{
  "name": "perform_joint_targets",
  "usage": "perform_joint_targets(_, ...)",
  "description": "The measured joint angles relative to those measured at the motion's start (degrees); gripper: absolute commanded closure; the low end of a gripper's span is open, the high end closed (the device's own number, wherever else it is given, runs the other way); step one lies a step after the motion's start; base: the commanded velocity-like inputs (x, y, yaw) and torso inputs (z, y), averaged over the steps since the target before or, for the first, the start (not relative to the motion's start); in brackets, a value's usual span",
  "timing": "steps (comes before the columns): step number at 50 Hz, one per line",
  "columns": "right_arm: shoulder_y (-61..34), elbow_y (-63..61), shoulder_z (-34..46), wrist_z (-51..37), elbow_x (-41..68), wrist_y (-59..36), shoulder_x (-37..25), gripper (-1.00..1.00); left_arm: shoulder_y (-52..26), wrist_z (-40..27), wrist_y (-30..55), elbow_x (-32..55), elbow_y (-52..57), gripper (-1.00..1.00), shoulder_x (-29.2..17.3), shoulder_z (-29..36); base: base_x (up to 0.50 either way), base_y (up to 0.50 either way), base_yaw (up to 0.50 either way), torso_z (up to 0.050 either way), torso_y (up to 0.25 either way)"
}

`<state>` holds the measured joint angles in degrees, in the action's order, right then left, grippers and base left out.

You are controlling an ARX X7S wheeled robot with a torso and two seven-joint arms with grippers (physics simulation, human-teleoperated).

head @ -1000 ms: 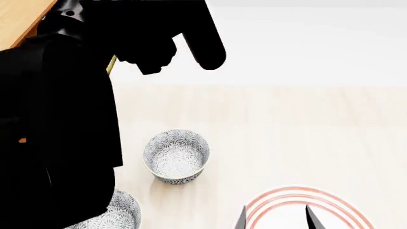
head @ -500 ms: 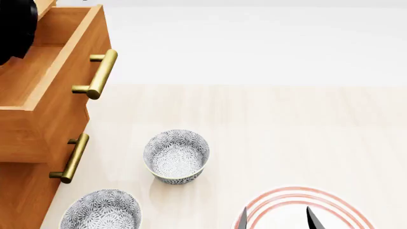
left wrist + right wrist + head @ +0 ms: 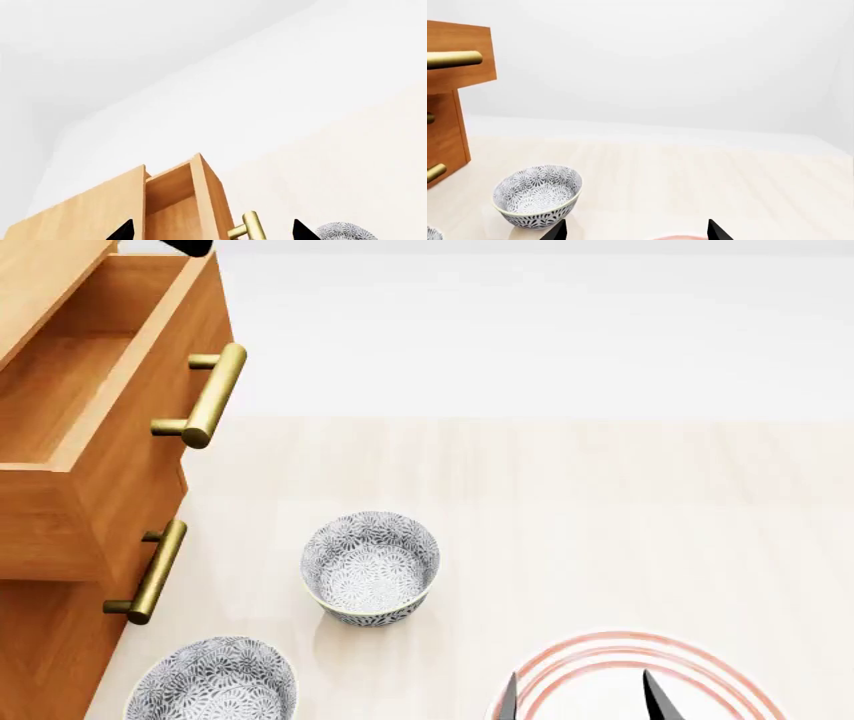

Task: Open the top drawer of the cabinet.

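Two black fingertips of the right gripper (image 3: pixel 577 698) are showing at the near edge of the head view, standing apart with nothing between them, hovering over the white plate with red concentric rings (image 3: pixel 707 665) on the pale wooden tabletop (image 3: pixel 601 520). Beside and beyond them, two grey-patterned ceramic bowls are sitting on the table: one nearest the robot (image 3: pixel 214 680), the other a little farther out (image 3: pixel 371 566).

Farther still, to the robot's left, the boxy orange-brown wooden cabinet (image 3: pixel 40 640) is standing with its warm brown wooden top drawer (image 3: pixel 100 430) projecting well out past the drawer below, its hollow interior exposed from above. The drawer's front is facing rightward across the table, and its brass cylindrical bar handle (image 3: pixel 214 395) is running roughly near-to-far, parallel to that front, as is the lower drawer's brass handle (image 3: pixel 150 575).

In the left wrist view, the left gripper (image 3: pixel 210 231) is showing only as two dark tips spread apart and gripping nothing, with the drawer's handle (image 3: pixel 248 227) lying between and beyond them. In the head view only a small dark corner, probably of that arm, is peeking in at the far left. The left arm is judged the nearer one, so any further pull would be running rightward, square to the handle's length; the drawer already looks open.
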<state>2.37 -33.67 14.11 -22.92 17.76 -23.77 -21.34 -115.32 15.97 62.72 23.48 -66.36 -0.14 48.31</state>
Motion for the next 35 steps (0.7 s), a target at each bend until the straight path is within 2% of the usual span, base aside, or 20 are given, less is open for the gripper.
perform_joint_targets(7, 0.1, -0.3, 0.1, -0.2, 0.0, 0.0, -0.1, -1.0, -0.7, -2.9, -1.5, 6.4, -4.3, -1.0, -0.1, -0.2, 0.0, 0.0, 0.0, 0.0, 0.0)
perform_joint_targets(18, 0.4, -0.6, 0.2, -0.6, 0.0, 0.1, -0.3, -1.0, 1.6, -5.0, -3.0, 10.5, -7.0, -1.0, -0.1, -1.7, 0.0, 0.0, 0.0, 0.0, 0.0)
perform_joint_targets(25, 0.5, -0.5, 0.2, -0.7, 0.0, 0.2, -0.4, -1.0, 3.3, -5.7, -3.3, 9.9, -7.8, -1.0, -0.4, -4.6, 0.0, 0.0, 0.0, 0.0, 0.0)
perform_joint_targets(35, 0.6, -0.4, 0.4, -0.9, -0.1, 0.4, -0.5, -1.0, 5.7, -7.3, -3.1, 4.5, -8.3, -1.0, -0.9, -12.3, 0.0, 0.0, 0.0, 0.0, 0.0)
